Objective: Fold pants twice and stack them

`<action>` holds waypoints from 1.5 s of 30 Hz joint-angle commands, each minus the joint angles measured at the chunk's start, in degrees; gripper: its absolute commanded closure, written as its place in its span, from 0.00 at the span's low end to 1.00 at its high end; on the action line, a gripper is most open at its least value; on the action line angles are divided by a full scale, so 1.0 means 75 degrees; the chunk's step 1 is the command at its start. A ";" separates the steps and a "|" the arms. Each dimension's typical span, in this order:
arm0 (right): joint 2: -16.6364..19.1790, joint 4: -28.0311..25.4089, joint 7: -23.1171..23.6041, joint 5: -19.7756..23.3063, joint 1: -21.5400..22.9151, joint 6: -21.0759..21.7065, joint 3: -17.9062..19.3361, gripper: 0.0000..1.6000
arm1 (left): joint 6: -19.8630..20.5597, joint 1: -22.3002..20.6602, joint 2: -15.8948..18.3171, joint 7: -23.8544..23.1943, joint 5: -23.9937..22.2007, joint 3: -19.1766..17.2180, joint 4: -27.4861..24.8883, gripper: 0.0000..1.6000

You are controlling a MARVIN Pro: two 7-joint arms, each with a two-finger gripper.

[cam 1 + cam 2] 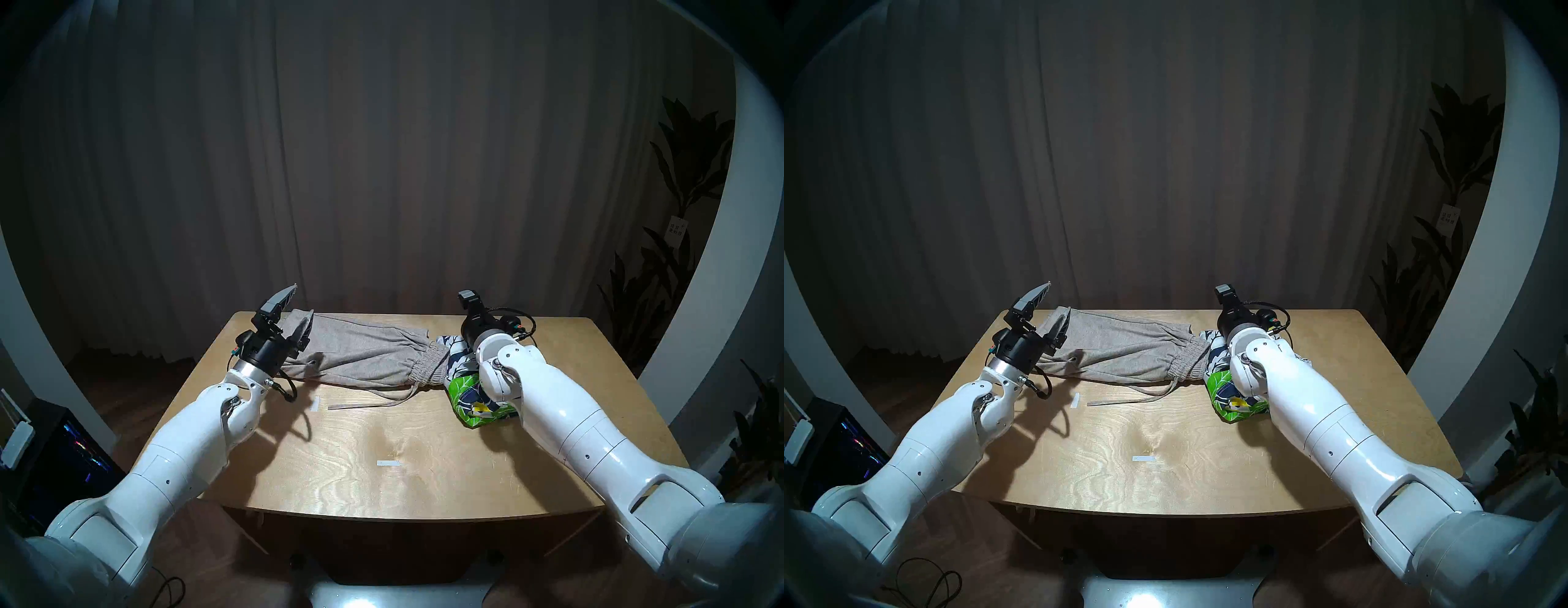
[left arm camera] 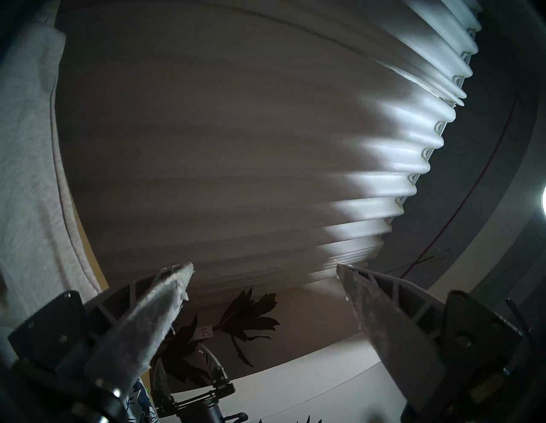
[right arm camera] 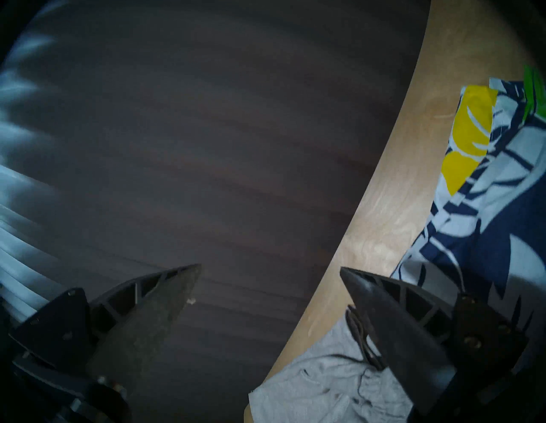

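Grey-beige knit pants (image 1: 360, 352) lie along the far part of the wooden tabletop (image 1: 382, 467), their long axis running left to right, the gathered waist pointing to the right and the leg ends to the left. Their waist touches the floral shorts (image 1: 471, 397), which lie in a bunch at the right, partly under the right arm. The left gripper (image 1: 297, 314) hovers above the leg ends with fingers spread wide and empty. The right gripper (image 3: 270, 270) is also spread, holding nothing, over the far table edge.
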 commanded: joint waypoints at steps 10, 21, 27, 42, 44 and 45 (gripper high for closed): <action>-0.0119 -0.0900 0.0135 0.0210 -0.0086 0.0135 -0.0057 0.00 | -0.0378 -0.0010 0.0324 -0.0243 -0.0104 -0.0443 -0.0953 0.00; -0.0295 -0.1279 0.0032 0.0553 -0.0609 0.0283 -0.0319 0.00 | -0.0649 0.0155 0.0495 -0.0273 -0.0204 -0.0632 -0.1328 0.00; -0.0319 -0.1484 0.0023 0.0705 -0.0807 0.0332 -0.0464 0.00 | -0.0767 0.0227 0.0567 -0.0282 -0.0251 -0.0708 -0.1489 0.00; -0.0134 -0.2106 0.0121 0.1085 -0.1300 0.0266 -0.0441 0.00 | -0.1128 0.0476 0.0743 -0.0279 -0.0407 -0.0882 -0.1999 0.00; -0.0109 -0.2137 0.0130 0.1109 -0.1332 0.0243 -0.0400 0.00 | -0.1151 0.0495 0.0754 -0.0277 -0.0418 -0.0890 -0.2032 0.00; -0.0091 -0.2157 0.0132 0.1126 -0.1354 0.0225 -0.0374 0.00 | -0.1167 0.0508 0.0761 -0.0276 -0.0425 -0.0895 -0.2053 0.00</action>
